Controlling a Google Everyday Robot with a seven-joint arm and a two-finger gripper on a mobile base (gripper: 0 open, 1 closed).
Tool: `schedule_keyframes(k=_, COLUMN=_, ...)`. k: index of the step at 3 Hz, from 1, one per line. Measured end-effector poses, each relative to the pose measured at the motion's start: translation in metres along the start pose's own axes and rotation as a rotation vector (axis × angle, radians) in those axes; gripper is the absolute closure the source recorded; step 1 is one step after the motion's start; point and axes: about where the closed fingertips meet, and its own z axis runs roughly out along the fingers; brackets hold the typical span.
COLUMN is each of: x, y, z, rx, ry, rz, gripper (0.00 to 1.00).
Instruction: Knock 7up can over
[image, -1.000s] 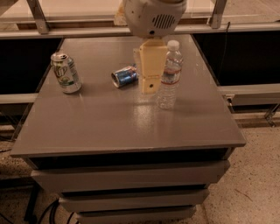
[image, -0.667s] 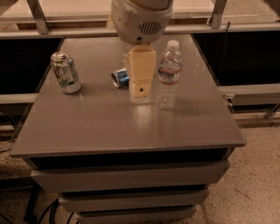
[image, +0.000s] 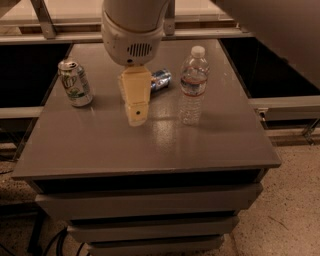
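Note:
The 7up can (image: 75, 83) stands upright at the left of the grey table (image: 150, 145), white and green with a silver top. My gripper (image: 135, 112) hangs from the white wrist over the table's middle, its cream fingers pointing down toward me. It is well to the right of the can and apart from it. Nothing is seen held in it.
A blue-and-silver can (image: 161, 79) lies on its side just behind the gripper. A clear plastic water bottle (image: 192, 86) stands upright to the gripper's right. The table has drawers below; dark gaps flank it left and right.
The arm and gripper have moved left, away from the water bottle and toward the 7up can. The cans and bottle have not moved.

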Motion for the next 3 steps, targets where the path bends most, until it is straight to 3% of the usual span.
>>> schedule_keyframes(k=2, x=-0.023, y=-0.023, z=0.051, rx=-0.037, ry=0.014, rz=0.017, gripper=0.00)
schedule_keyframes(k=3, x=-0.023, y=-0.023, z=0.051, rx=-0.037, ry=0.014, rz=0.017, gripper=0.00)
